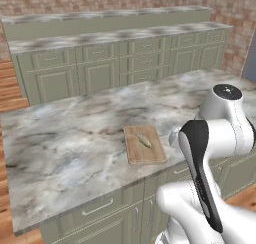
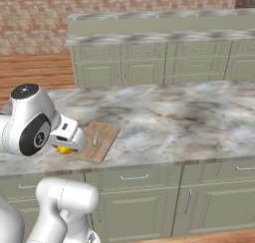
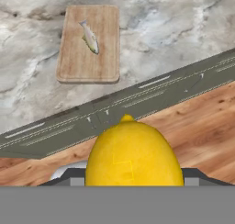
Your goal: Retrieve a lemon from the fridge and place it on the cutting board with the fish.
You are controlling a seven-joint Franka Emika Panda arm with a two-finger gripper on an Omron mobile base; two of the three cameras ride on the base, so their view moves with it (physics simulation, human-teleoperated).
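My gripper [image 2: 67, 143] is shut on the bright yellow lemon [image 3: 133, 154], which also peeks out under the hand as the lemon [image 2: 63, 150]. It hovers just off the counter's front edge, near the cutting board's near corner. The light tan cutting board [image 3: 89, 43] lies flat on the marble close to that edge, also seen as the cutting board [image 1: 150, 153] and the cutting board [image 2: 102, 143]. A slim greenish-grey fish [image 3: 90, 37] rests on its far half, fish [image 1: 144, 140], fish [image 2: 94, 138]. The fridge is out of view.
The marble island counter [image 1: 70, 138] stretches wide around the board, with green drawers and doors [image 2: 134, 187] below its front edge. A second counter with cabinets [image 1: 125, 53] runs along the brick wall behind. Wooden floor [image 3: 202, 126] lies under the hand.
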